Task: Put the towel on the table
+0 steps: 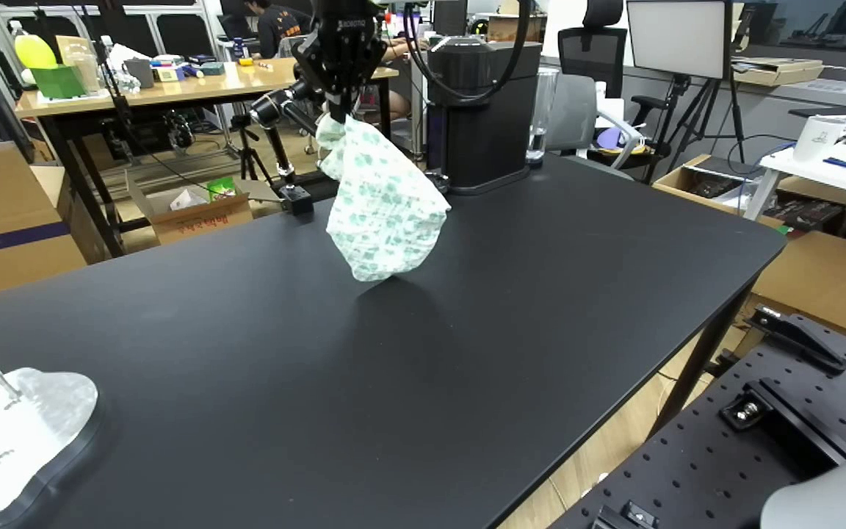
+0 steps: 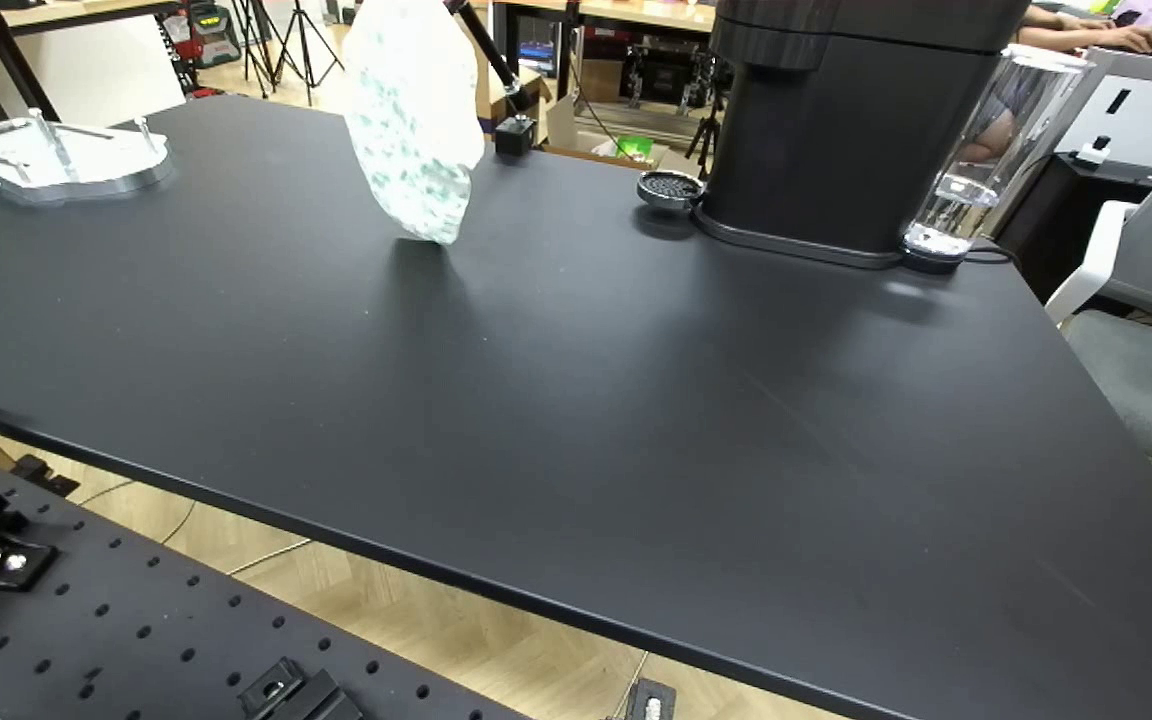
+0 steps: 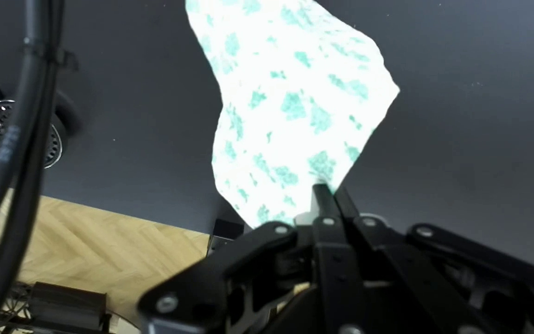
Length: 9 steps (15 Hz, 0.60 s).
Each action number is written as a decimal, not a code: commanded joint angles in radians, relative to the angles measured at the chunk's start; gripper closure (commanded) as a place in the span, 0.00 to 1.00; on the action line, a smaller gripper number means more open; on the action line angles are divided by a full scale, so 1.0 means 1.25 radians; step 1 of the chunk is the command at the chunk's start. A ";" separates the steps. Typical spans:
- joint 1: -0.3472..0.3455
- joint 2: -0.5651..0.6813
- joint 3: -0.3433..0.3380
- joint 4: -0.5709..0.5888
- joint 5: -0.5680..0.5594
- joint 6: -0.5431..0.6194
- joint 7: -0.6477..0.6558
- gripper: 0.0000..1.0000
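The towel [image 1: 390,202] is white with green patches. It hangs from my gripper [image 1: 340,110] over the black table [image 1: 305,353]. In an exterior view the towel [image 2: 411,140] hangs above the table [image 2: 536,400], and the gripper is out of view there. Its lower end is very close to the tabletop; I cannot tell whether it touches. In the wrist view the fingertips of the gripper [image 3: 335,190] are closed together on a corner of the towel [image 3: 290,106], which spreads away below them over the dark table [image 3: 457,139].
A black machine [image 1: 482,125] with a clear water cylinder [image 1: 538,110] stands at the table's back, also seen as a machine [image 2: 836,150] with a round metal piece [image 2: 671,188]. A clear plate with bolts [image 1: 63,404] lies on the table. A small black mount [image 1: 296,200] sits at the edge.
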 commanded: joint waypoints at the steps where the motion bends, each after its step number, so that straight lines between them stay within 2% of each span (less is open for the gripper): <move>1: 0.006 -0.028 -0.004 0.001 0.049 -0.028 0.028 1.00; 5: 0.014 -0.118 -0.005 -0.035 0.065 -0.040 0.124 1.00; 9: 0.019 -0.264 0.000 -0.100 0.050 -0.039 0.246 1.00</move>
